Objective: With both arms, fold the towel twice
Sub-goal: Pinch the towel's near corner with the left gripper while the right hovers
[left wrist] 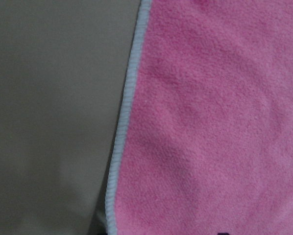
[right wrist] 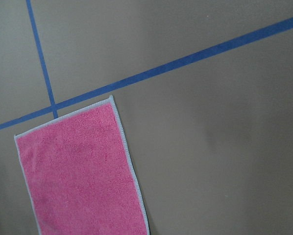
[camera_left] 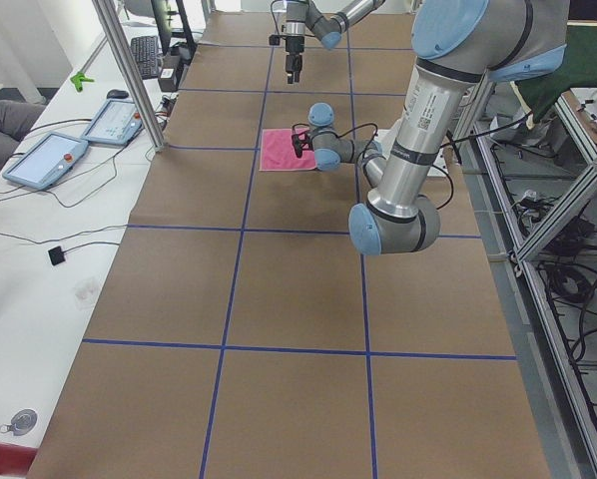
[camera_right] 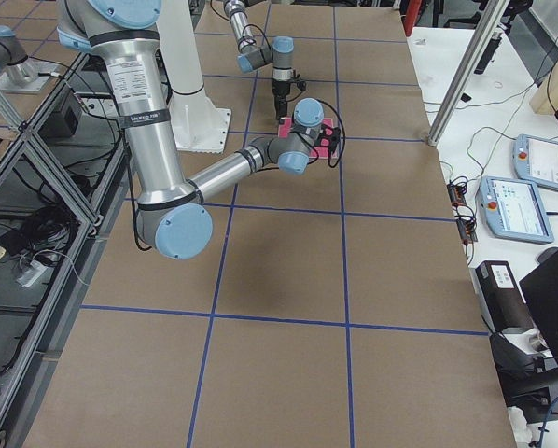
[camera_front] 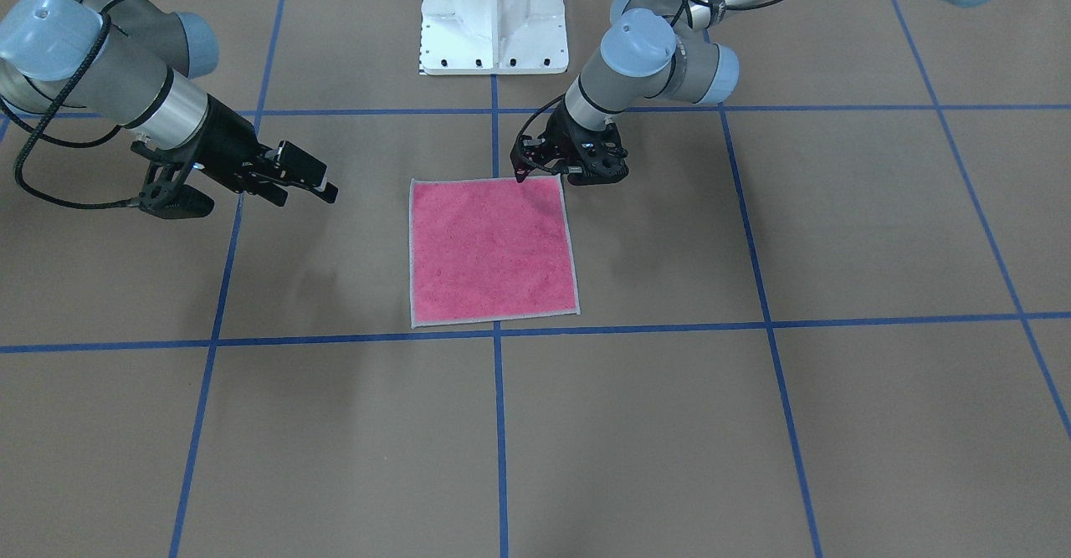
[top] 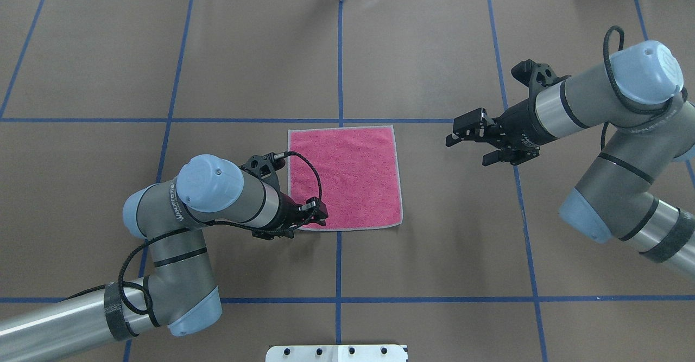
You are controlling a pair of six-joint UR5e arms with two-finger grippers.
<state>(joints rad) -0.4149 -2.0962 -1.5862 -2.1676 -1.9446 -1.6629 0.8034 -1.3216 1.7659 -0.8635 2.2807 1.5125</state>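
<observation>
The towel (camera_front: 492, 250) lies flat and square on the brown table, pink face up with light grey edging, and it also shows in the overhead view (top: 347, 177). My left gripper (top: 319, 218) points down at the towel's near edge, just inside its left corner. It is low over the cloth, and its jaws look apart with nothing between them. The left wrist view shows flat pink pile and a straight edge (left wrist: 122, 122). My right gripper (top: 469, 145) is open and empty. It hovers about a towel's width to the right of the towel (right wrist: 83, 171).
The white pedestal base (camera_front: 494, 14) stands at the robot side of the table. Blue tape lines (top: 339, 58) form a grid on the brown paper. Operator tablets (camera_left: 44, 160) lie on a side bench beyond the table's far edge.
</observation>
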